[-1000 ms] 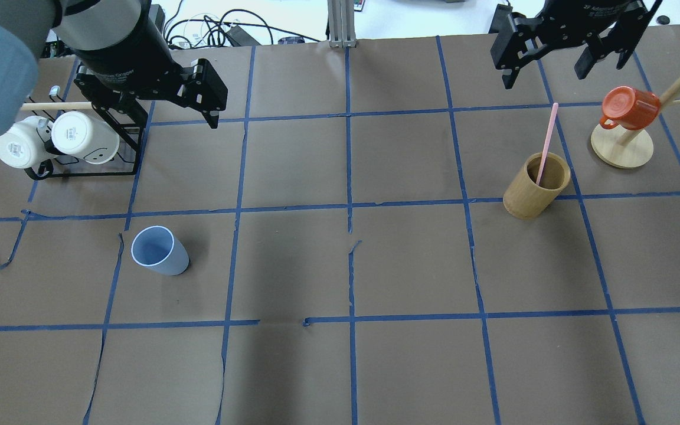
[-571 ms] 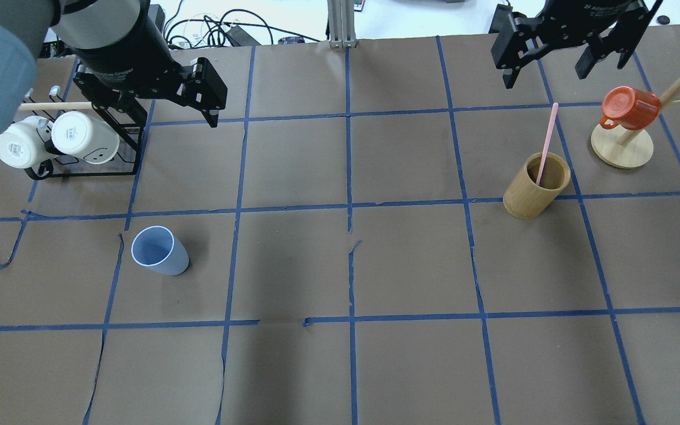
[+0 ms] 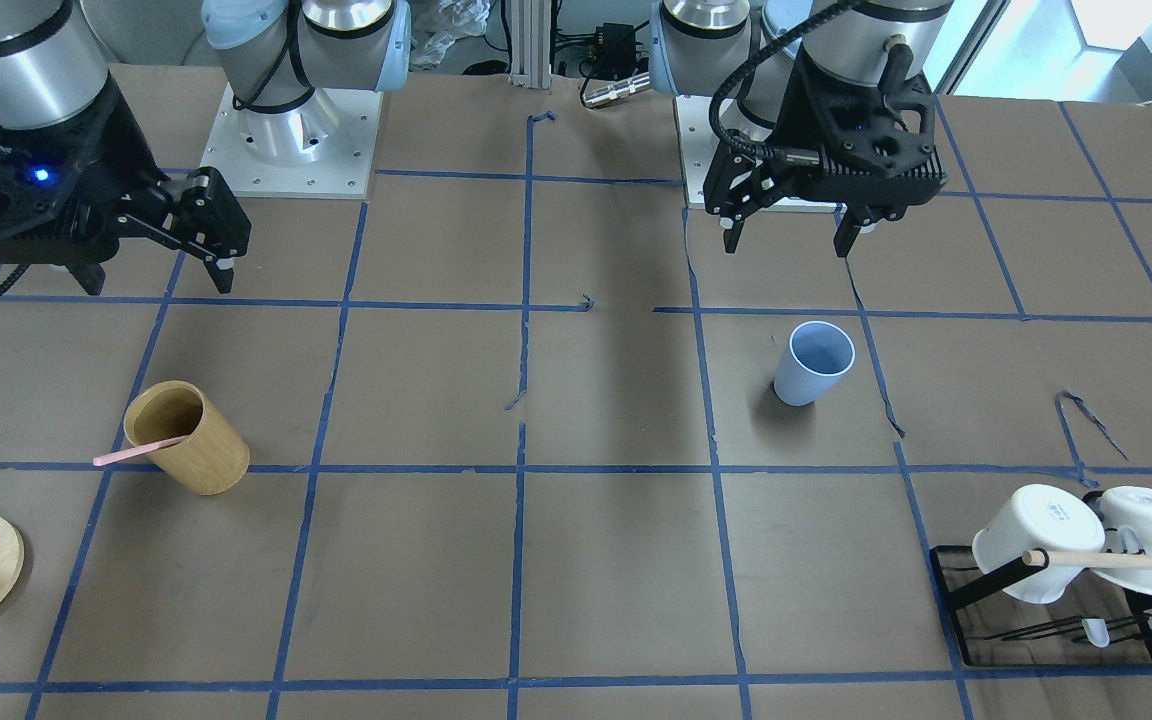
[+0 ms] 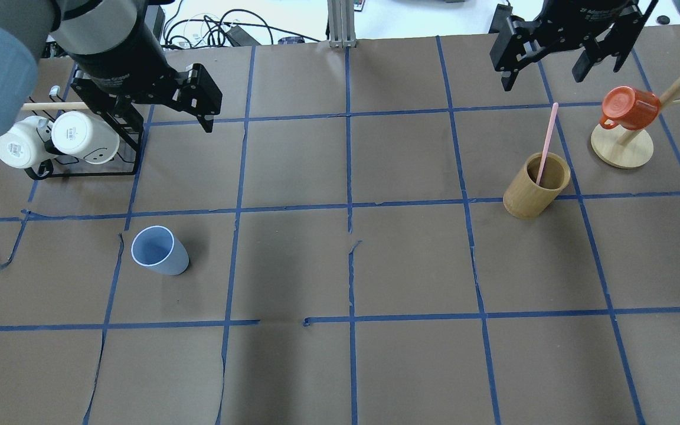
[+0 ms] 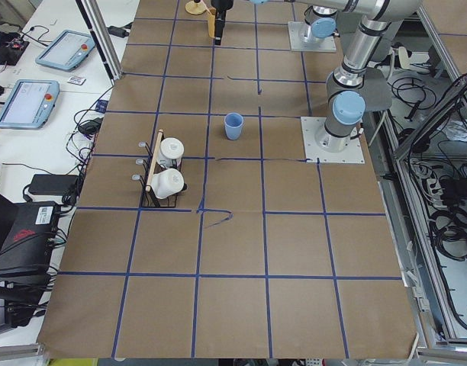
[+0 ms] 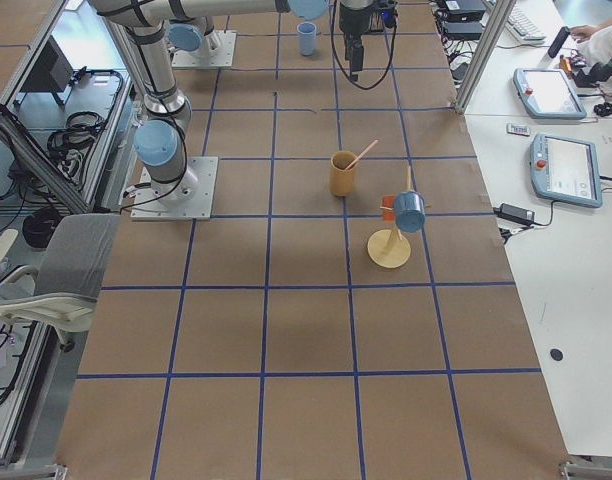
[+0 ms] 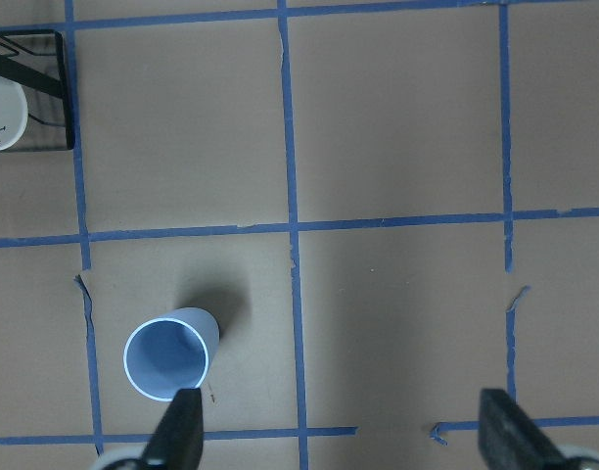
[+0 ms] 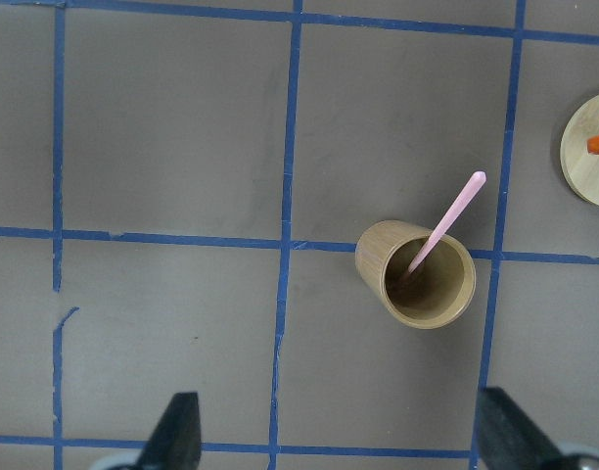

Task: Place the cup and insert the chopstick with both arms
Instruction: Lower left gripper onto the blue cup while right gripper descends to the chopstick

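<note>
Both arms are up and starting to move down. The left gripper (image 3: 789, 243) hangs above the table just on the robot's side of the blue cup (image 4: 160, 251), jaws spread wide and carrying nothing. The right gripper (image 4: 543, 81) is spread and empty too, far off from the blue cup toward the robot's right.

The blue cup stands upright on the brown paper, mouth up. Well apart from it, across the table to the robot's right, sits the bamboo holder (image 4: 535, 188), and the pink chopstick (image 4: 546, 143) leans inside it.

How will they handle? The cup looks like light, stiff plastic with a smooth wall that tapers to a narrower base. I'd pinch the rim, one finger inside and one outside, or span the upper body. A grip low on that taper could slide. The chopstick looks thin, rigid and slick. The place to take it is the bare length above the holder's rim, and it may swivel in the pinch.

Now the views. The left wrist camera looks into the cup's mouth at a slant and shows it empty, which the overhead's slanted look does not settle. The right wrist camera shows the chopstick's foot resting inside the holder. The side views show neither gripper's jaws clearly.
</note>
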You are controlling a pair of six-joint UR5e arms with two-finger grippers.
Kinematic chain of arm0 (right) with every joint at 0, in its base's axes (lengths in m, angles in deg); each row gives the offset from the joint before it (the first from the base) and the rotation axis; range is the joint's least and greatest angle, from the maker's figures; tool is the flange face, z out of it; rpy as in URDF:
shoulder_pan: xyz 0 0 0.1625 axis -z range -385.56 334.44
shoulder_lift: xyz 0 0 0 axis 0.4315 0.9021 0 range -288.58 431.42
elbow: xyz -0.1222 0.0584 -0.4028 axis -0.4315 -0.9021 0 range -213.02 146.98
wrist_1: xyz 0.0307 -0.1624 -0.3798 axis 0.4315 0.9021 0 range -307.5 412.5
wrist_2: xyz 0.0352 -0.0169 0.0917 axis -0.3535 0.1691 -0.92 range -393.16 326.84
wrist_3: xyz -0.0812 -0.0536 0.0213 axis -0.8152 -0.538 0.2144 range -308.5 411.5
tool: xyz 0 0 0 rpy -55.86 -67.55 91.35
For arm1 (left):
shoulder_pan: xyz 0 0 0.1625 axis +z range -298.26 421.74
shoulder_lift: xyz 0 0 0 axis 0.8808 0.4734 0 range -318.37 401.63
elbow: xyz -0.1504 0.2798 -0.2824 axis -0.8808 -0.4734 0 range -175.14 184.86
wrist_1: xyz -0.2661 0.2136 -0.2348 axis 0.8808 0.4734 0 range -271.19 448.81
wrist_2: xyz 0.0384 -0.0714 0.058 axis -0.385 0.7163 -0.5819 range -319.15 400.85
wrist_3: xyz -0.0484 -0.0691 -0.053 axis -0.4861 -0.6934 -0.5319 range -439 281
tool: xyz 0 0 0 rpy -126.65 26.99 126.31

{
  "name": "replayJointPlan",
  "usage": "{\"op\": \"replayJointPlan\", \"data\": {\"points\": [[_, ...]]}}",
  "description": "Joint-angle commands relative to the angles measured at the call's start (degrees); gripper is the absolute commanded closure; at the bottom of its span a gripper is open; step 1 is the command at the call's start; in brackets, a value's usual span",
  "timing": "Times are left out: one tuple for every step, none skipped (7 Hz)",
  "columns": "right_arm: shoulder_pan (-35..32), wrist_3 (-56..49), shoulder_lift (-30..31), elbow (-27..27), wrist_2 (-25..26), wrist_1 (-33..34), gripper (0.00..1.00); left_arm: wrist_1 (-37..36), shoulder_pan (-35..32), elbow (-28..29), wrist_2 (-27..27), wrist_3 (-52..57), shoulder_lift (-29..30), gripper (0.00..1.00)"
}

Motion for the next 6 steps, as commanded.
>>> {"op": "replayJointPlan", "data": {"points": [[4.7,0.3,-5.7,-2.5,0.1,0.2,0.0,-1.7,4.7,-9.1,-0.2,5.9,1.3,0.0],[5.2,0.2,-10.4,-4.9,0.8,-0.8,0.0,-7.9,8.5,-15.7,-0.2,6.4,2.6,0.0],[5.3,0.2,-12.7,-5.8,0.8,-1.0,0.0,-13.1,10.1,-21.1,-0.2,6.9,3.2,0.0],[5.3,0.0,-14.1,-5.5,1.1,-1.8,0.0,-17.2,10.1,-24.7,-0.2,7.3,4.8,0.0],[5.3,-0.7,-16.5,-5.5,2.9,-2.1,0.0,-18.2,10.1,-26.2,-1.6,7.2,6.1,0.0],[5.3,-1.0,-18.4,-5.7,4.0,-2.1,0.0,-18.2,10.1,-26.4,-2.2,7.4,7.0,0.03]]}}
